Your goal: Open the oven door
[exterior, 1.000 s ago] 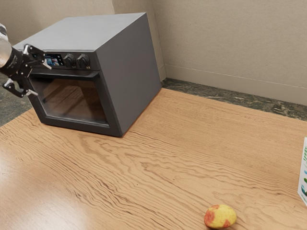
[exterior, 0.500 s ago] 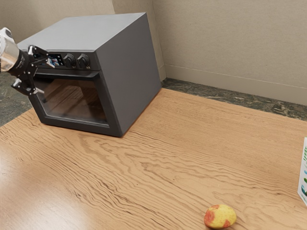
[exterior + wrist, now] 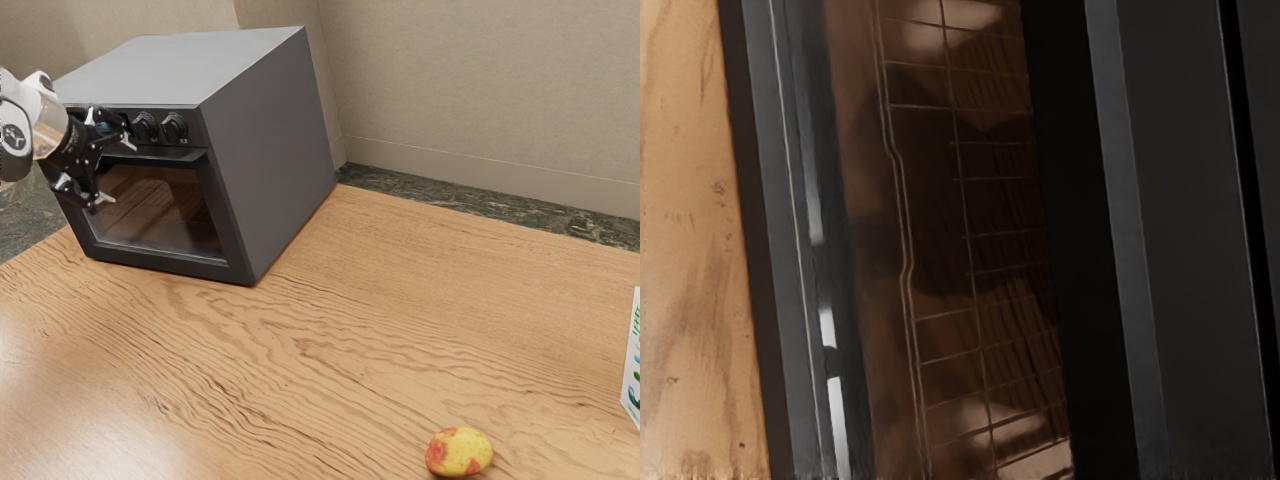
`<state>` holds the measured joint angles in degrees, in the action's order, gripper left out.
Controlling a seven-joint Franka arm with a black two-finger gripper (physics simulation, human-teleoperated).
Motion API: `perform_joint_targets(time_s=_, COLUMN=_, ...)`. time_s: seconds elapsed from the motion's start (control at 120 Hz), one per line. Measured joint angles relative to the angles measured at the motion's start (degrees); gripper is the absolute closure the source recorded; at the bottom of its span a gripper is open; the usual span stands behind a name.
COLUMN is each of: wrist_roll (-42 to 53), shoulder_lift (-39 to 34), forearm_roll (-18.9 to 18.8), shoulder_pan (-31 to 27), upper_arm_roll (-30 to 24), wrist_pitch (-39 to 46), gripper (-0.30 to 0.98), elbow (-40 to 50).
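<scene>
My gripper (image 3: 119, 171) is in front of the upper part of the oven (image 3: 270, 150) at the exterior view's left, open, with one finger above the other. The oven door (image 3: 240, 250) is closed. Its dark handle bar (image 3: 180, 158) runs along the door's top edge, level with the space between my fingertips; contact cannot be told. In the wrist view, the door's glass (image 3: 960, 220) shows a wire rack behind it, and the handle bar (image 3: 1185, 240) runs alongside the glass.
Two knobs (image 3: 174, 127) sit on the panel above the door. The wooden table (image 3: 330, 330) extends before and beside the oven. A yellow-red fruit (image 3: 459, 452) lies near the table's front, and a white carton (image 3: 633, 365) stands at the exterior view's right edge.
My hand has moved toward the exterior view's right and slightly lower across the oven's front, and more of the arm has come into view. The oven door has not moved.
</scene>
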<state>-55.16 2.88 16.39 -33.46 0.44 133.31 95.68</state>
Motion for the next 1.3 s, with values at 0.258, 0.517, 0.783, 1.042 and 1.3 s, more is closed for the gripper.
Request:
perform_joint_targets(time_s=0.258, wrist_roll=-0.25, shoulder_lift=-1.34, forearm_roll=0.32, shoulder_pan=0.28, upper_arm_roll=0.12, wrist_pitch=1.24, gripper=0.00, elbow=4.57)
perform_joint_targets(time_s=0.517, wrist_roll=-0.41, shoulder_lift=-18.30, forearm_roll=-0.98, shoulder_pan=-4.13, upper_arm_roll=0.11, wrist_pitch=4.91, gripper=0.00, elbow=26.26)
perform_joint_targets(time_s=0.783, wrist_roll=-0.49, shoulder_lift=-36.43, forearm_roll=-1.71, shoulder_pan=-12.13, upper_arm_roll=0.06, wrist_pitch=6.83, gripper=0.00, elbow=41.51)
perform_joint_targets(time_s=1.042, wrist_roll=0.91, shoulder_lift=-21.23, forearm_roll=-22.97, shoulder_pan=25.09, upper_arm_roll=-10.57, wrist_pitch=-24.51, gripper=0.00, elbow=-13.51)
perform_joint_targets(time_s=1.3, wrist_roll=0.63, shoulder_lift=-16.10, forearm_roll=-21.95, shoulder_pan=30.59, upper_arm_roll=-10.56, wrist_pitch=-33.55, gripper=0.00, elbow=1.31)
